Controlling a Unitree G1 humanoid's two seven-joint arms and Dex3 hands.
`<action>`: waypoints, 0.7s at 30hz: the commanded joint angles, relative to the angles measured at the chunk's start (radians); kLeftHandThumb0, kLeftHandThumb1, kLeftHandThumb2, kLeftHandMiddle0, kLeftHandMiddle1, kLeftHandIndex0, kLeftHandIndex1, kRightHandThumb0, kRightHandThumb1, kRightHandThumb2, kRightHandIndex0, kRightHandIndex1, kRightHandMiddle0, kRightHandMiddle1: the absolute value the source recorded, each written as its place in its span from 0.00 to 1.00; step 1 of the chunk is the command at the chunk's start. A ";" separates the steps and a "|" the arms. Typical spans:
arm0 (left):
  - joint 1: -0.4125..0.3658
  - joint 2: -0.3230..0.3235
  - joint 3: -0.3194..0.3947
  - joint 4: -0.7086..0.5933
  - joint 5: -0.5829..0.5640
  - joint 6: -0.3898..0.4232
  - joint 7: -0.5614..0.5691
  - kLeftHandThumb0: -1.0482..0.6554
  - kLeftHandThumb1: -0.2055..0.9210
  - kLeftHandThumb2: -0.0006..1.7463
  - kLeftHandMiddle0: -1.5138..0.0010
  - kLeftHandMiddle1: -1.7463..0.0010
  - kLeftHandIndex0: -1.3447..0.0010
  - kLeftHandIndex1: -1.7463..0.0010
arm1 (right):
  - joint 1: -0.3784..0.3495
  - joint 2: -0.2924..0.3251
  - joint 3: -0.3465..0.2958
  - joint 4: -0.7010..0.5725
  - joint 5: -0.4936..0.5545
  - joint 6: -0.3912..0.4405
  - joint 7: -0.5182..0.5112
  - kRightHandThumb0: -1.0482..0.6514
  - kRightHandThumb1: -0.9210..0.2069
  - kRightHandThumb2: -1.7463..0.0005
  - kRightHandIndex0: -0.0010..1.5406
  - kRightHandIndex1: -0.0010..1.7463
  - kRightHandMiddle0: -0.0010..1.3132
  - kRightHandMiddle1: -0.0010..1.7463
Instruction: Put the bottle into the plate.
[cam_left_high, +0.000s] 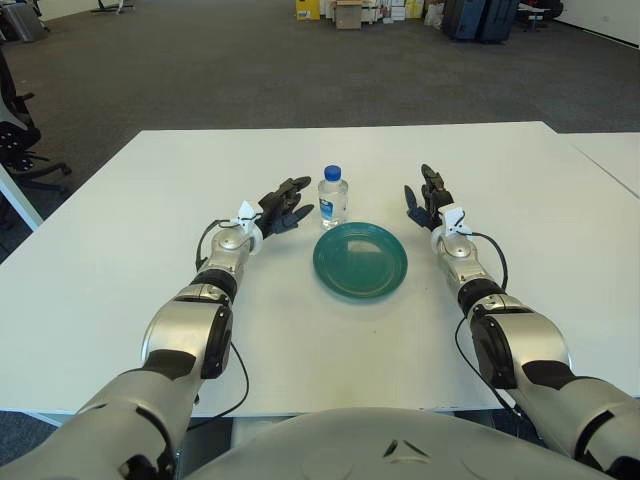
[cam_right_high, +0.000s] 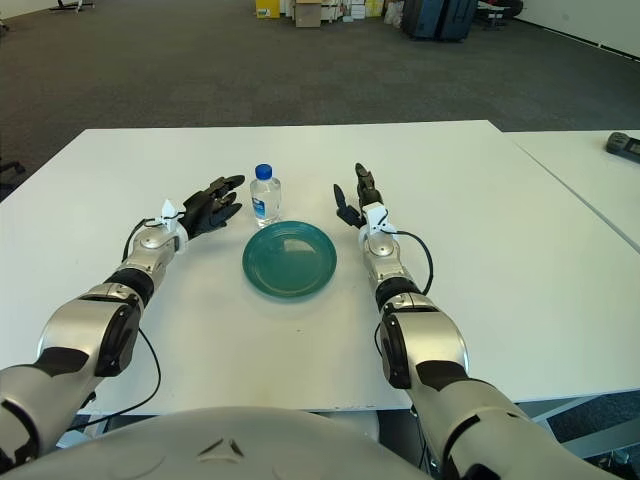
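Note:
A small clear bottle (cam_left_high: 333, 197) with a blue cap stands upright on the white table (cam_left_high: 120, 250), just behind a round teal plate (cam_left_high: 360, 259). My left hand (cam_left_high: 285, 206) is a short way to the bottle's left, fingers spread and pointing at it, holding nothing and not touching it. To the right of the plate, my right hand (cam_left_high: 427, 196) has its fingers spread upward and is empty.
A second white table (cam_right_high: 600, 170) adjoins on the right, with a dark object (cam_right_high: 623, 146) on it. Office chairs (cam_left_high: 18, 130) stand off the left edge. Boxes and dark cases (cam_left_high: 480, 18) line the far carpeted floor.

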 joint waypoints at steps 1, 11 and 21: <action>-0.051 -0.001 -0.020 0.002 0.024 0.015 0.023 0.03 1.00 0.14 0.96 1.00 1.00 0.83 | 0.008 0.002 -0.002 -0.017 0.006 -0.005 -0.014 0.05 0.00 0.56 0.00 0.00 0.00 0.14; -0.067 -0.010 -0.042 0.010 0.043 0.034 0.039 0.01 1.00 0.14 0.95 0.99 1.00 0.81 | 0.020 0.006 -0.003 -0.024 0.009 -0.007 -0.025 0.05 0.00 0.55 0.00 0.00 0.00 0.14; -0.084 -0.032 -0.039 0.012 0.037 0.077 0.042 0.03 1.00 0.12 0.92 0.99 1.00 0.78 | 0.039 0.017 -0.004 -0.038 0.014 -0.006 -0.044 0.06 0.00 0.55 0.00 0.00 0.00 0.15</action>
